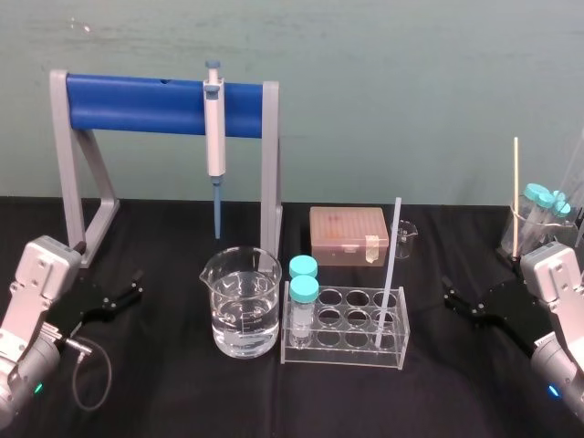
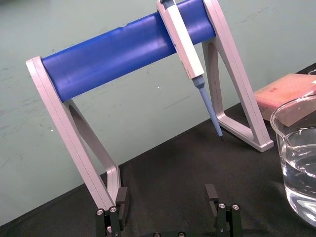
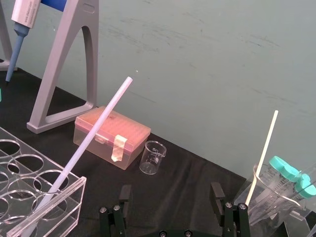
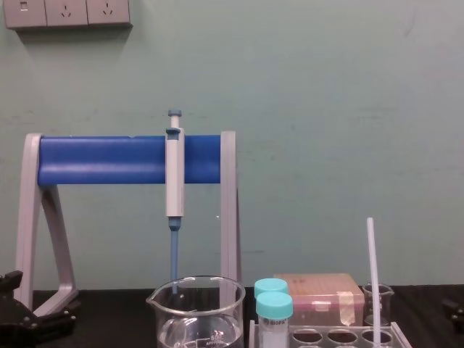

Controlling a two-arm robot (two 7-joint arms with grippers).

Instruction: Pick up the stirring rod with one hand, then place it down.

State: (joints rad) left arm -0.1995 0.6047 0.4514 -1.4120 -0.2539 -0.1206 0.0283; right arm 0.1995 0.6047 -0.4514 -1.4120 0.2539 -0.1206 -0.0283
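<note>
Black tabletop (image 1: 456,401); clear rack (image 1: 345,356) holds stirring rod (image 1: 390,274).

The stirring rod (image 1: 390,271) is a long, thin, translucent white stick. It stands in the clear tube rack (image 1: 342,354) at the lower centre-right of the head view. Its lower end sits in the front right hole. It leans slightly, top tilted right, and rises well above the rack. The left gripper (image 1: 137,285) at lower left and the right gripper (image 1: 451,296) at lower right hang low with fingers apart, both well apart from the rod.
</note>
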